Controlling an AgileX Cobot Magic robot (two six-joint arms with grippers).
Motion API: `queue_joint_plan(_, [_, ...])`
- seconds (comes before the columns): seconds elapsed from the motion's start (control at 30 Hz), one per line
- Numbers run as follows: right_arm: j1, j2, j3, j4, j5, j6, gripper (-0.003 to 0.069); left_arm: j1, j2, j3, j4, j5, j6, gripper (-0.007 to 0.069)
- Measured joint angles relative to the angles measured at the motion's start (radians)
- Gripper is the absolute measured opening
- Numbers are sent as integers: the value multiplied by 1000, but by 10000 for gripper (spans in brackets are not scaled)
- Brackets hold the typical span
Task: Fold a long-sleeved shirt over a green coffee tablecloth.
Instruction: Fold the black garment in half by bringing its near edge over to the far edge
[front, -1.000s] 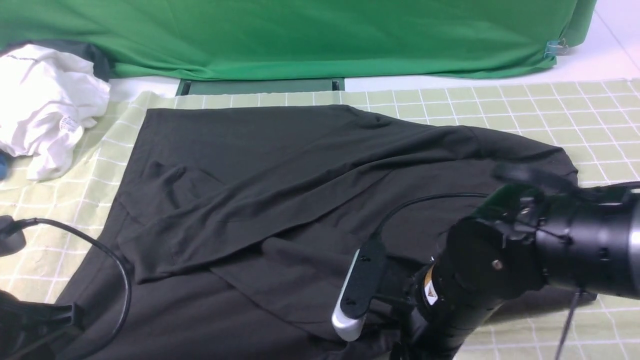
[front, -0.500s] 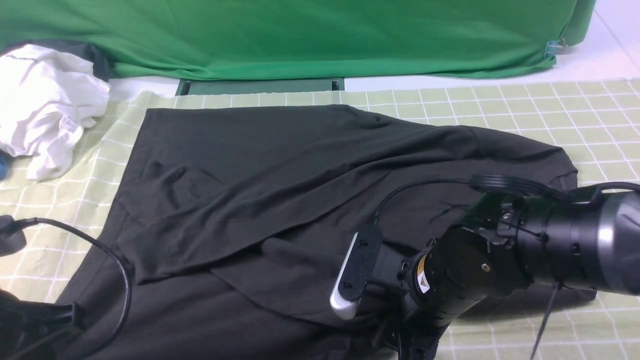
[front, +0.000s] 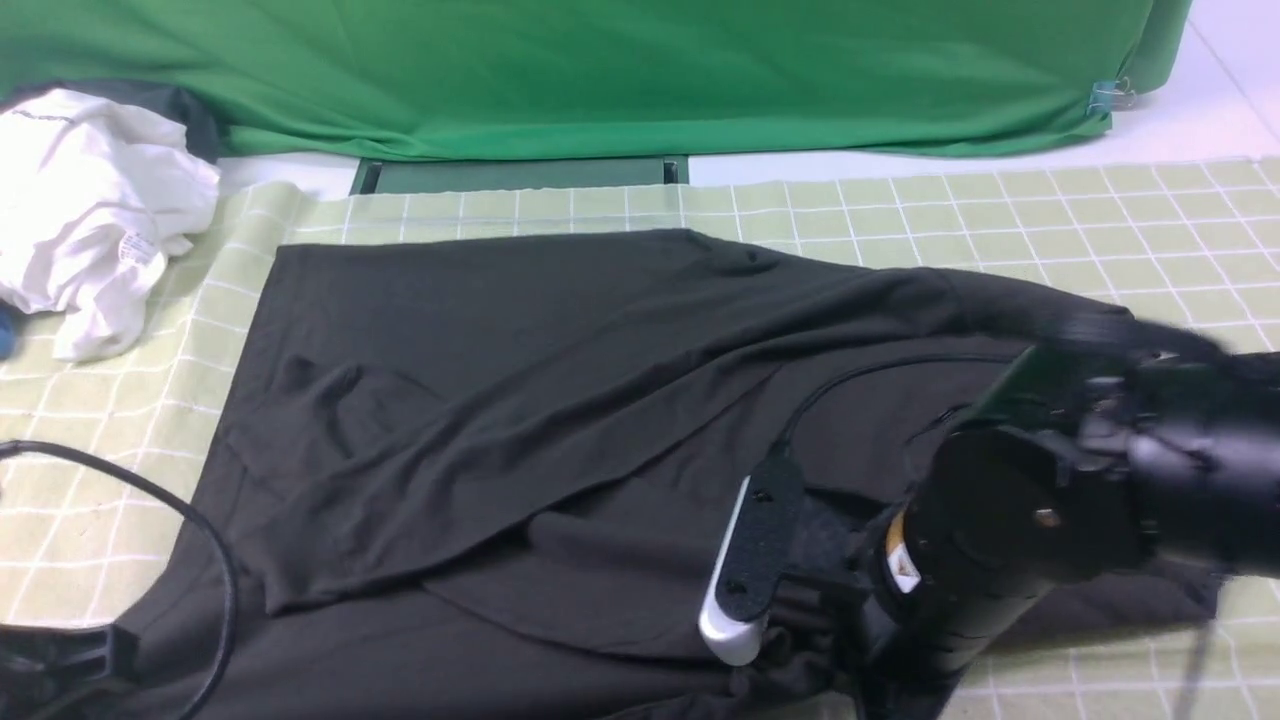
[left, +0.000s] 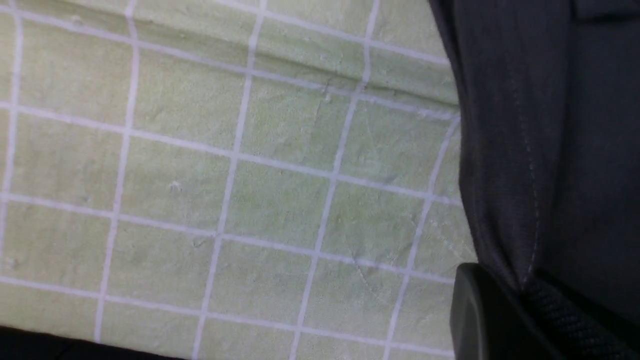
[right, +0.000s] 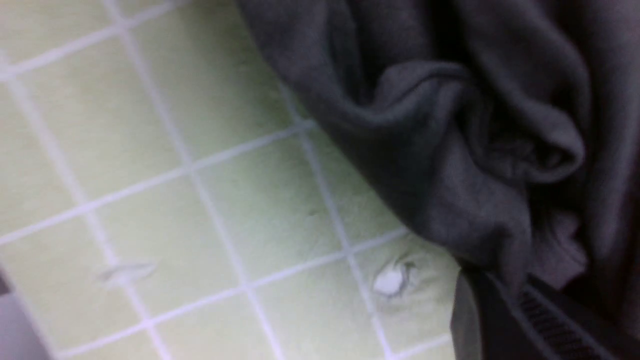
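Shirt (front: 520, 380) spread across middle of checked tablecloth (front: 1000, 200), sleeve (front: 480, 450) laid diagonally over body. Left gripper (left: 525, 295) clamped tight on stitched edge at tablecloth's near left. Right gripper (right: 505, 295) clamped on bunched fabric at tablecloth's near right. Both near corners pinched, likely so edge lifts evenly and carries toward tablecloth's far side for next fold.
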Motion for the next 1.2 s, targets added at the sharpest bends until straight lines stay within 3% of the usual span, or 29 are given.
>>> queue_joint_plan(0.2, [-25,-131,-31,-20,7,1,20,0,40,-106,4,-48,-22,22])
queue_joint_plan(0.43, [-153,-107,-202,-34,18,-53,18,0,268,-297,-26,-142,-25,23])
queue_joint_plan(0.63, [-252,83,-405,-34,26,-155,18,0,574,-550,-37,-178,-25,23])
queue_joint_plan(1.2, [-389,568,-887,-26,-3,-197,18,-3,1221,-1207,-55,-184,-52,23])
